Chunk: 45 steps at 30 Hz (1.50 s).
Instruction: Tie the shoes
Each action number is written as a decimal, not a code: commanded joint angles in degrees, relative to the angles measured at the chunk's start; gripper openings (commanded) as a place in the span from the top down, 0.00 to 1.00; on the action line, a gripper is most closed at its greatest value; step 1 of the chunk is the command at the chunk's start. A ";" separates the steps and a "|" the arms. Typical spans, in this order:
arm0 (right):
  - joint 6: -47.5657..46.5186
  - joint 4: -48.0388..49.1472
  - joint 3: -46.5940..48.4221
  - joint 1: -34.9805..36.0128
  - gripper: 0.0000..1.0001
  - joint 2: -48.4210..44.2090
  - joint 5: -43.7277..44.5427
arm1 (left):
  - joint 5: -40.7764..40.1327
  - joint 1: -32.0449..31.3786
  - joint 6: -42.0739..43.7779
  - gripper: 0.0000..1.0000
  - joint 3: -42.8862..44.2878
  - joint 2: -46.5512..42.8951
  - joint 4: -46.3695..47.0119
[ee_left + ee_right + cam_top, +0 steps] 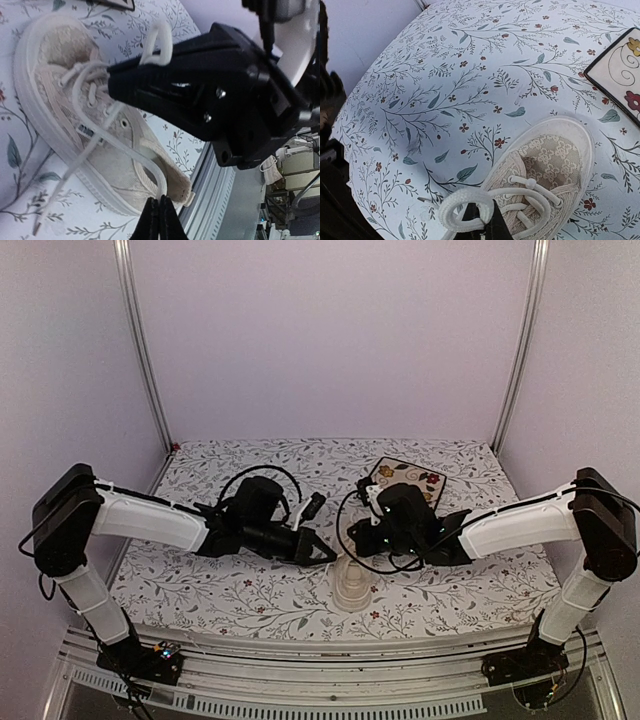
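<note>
Sneaker of cream-white canvas with a pale rubber sole (350,590) lies on the leaf-printed surface (200,590), with a square floral tile (410,478) beyond its toe. Above its tongue the right fingers (497,225) are closed on a loop of the long white laces (462,207). By its heel the left fingers (152,220) pinch one strand. Loop-forming seems in hand; the next move calls for wrapping that strand round the loop under tension. From above, the arms largely hide the sneaker, and any base knot is unreadable.

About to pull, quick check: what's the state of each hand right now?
Left hand: closed, pinching a lace strand.
Right hand: closed, holding a lace loop.
</note>
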 commanded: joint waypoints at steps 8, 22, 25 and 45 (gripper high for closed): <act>1.67 -0.34 1.80 -0.05 0.98 -1.32 -1.58 | -2.69 -9.41 -12.89 1.00 6.25 3.41 -0.69; 2.37 -0.37 1.25 -0.19 0.98 -2.22 -0.68 | -6.40 -9.46 -8.90 0.55 5.16 1.40 -3.80; 2.21 -0.18 1.09 -0.14 0.98 -2.68 -1.20 | -9.61 -8.40 -7.75 0.51 3.54 -0.68 -6.21; -1.25 4.88 -2.27 -0.18 0.98 -4.02 -5.33 | -7.14 0.44 -0.36 0.36 8.91 0.49 3.96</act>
